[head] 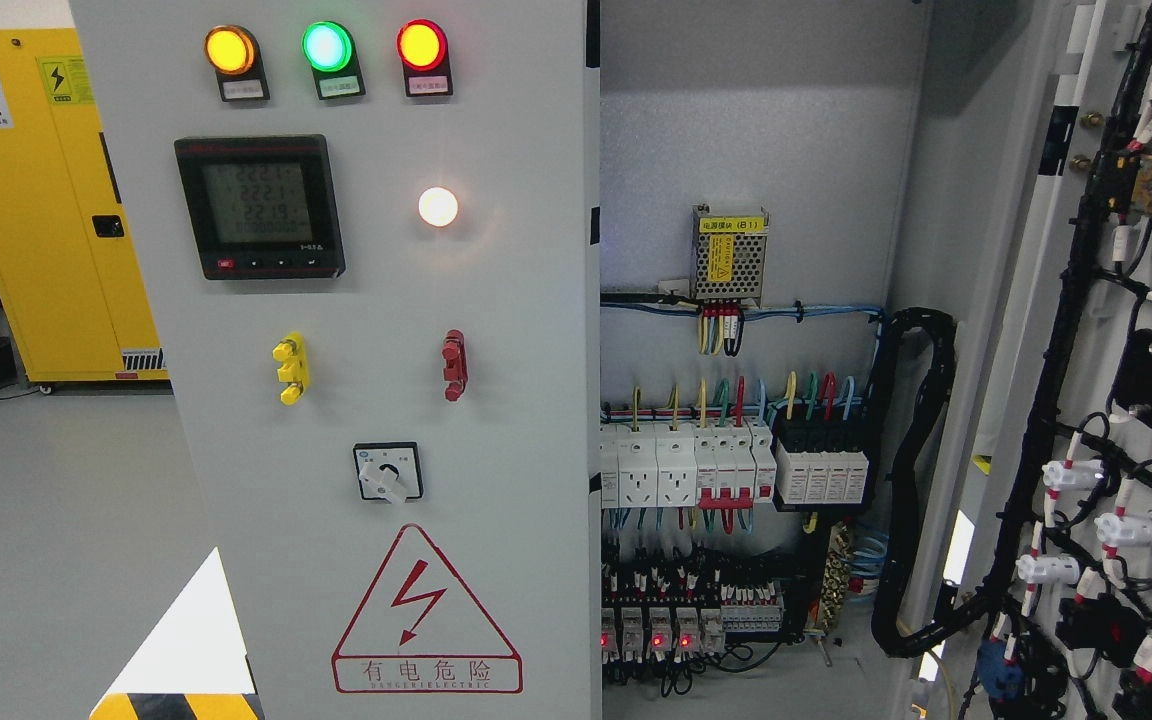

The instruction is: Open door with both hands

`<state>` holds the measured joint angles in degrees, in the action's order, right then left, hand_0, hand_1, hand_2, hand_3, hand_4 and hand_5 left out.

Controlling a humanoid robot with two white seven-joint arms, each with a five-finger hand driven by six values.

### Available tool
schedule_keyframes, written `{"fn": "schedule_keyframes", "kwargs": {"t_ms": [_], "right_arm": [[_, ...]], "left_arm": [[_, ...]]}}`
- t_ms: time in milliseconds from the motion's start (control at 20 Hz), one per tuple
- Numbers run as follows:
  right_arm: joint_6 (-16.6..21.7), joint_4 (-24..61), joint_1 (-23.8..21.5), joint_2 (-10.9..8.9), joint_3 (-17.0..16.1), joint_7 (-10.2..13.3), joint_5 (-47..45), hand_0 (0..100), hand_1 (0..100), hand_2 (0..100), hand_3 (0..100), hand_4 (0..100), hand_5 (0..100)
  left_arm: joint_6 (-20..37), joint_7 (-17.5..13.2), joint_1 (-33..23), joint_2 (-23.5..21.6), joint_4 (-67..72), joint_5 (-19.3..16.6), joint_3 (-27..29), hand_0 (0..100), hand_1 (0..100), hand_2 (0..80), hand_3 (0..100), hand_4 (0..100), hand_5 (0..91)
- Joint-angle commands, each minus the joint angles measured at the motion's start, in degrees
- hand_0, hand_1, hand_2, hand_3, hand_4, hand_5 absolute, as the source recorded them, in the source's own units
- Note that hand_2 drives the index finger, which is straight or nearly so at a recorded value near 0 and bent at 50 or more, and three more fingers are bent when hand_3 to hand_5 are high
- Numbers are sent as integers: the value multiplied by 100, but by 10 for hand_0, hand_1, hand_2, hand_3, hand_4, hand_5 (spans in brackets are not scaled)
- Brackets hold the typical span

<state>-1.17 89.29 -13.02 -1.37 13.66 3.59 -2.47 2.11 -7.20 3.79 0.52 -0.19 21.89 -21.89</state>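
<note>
A grey electrical cabinet fills the head view. Its left door [376,420] stands closed and carries three lit lamps, a digital meter [259,206], a yellow handle [289,368], a red handle [453,365], a rotary switch [388,472] and a red electric-danger triangle. The right door [1116,400] is swung wide open at the picture's right, its inner face covered with black cable looms and components. Between them the cabinet interior [746,420] shows a power supply, breakers and coloured wiring. Neither of my hands or arms appears in the picture.
A yellow safety cabinet [46,200] stands at the far left behind the closed door, on a grey floor [46,520]. A thick black cable bundle [921,470] loops from the interior to the open door's hinge side.
</note>
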Motion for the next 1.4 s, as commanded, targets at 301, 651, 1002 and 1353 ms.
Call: {"fn": "schedule_keyframes", "kwargs": {"t_ms": [301, 651, 1002, 1353], "right_arm": [[890, 2892, 229, -3, 471, 28, 1, 217, 77, 0, 0, 0, 0], [812, 2779, 1125, 111, 664, 19, 1, 217, 77, 0, 0, 0, 0], [469, 2147, 2171, 129, 735, 19, -25, 218, 76, 0, 0, 0, 0], [-58, 1276, 3033, 462, 559, 19, -25, 218, 77, 0, 0, 0, 0]], "left_arm": [[0, -18, -1, 150, 125, -18, 10, 0, 0, 0, 57, 0, 0], [9, -18, -1, 185, 125, -27, 19, 0, 0, 0, 60, 0, 0], [9, -19, -1, 185, 125, -18, 19, 0, 0, 0, 61, 0, 0], [9, -18, -1, 185, 125, -18, 19, 0, 0, 0, 61, 0, 0]]}}
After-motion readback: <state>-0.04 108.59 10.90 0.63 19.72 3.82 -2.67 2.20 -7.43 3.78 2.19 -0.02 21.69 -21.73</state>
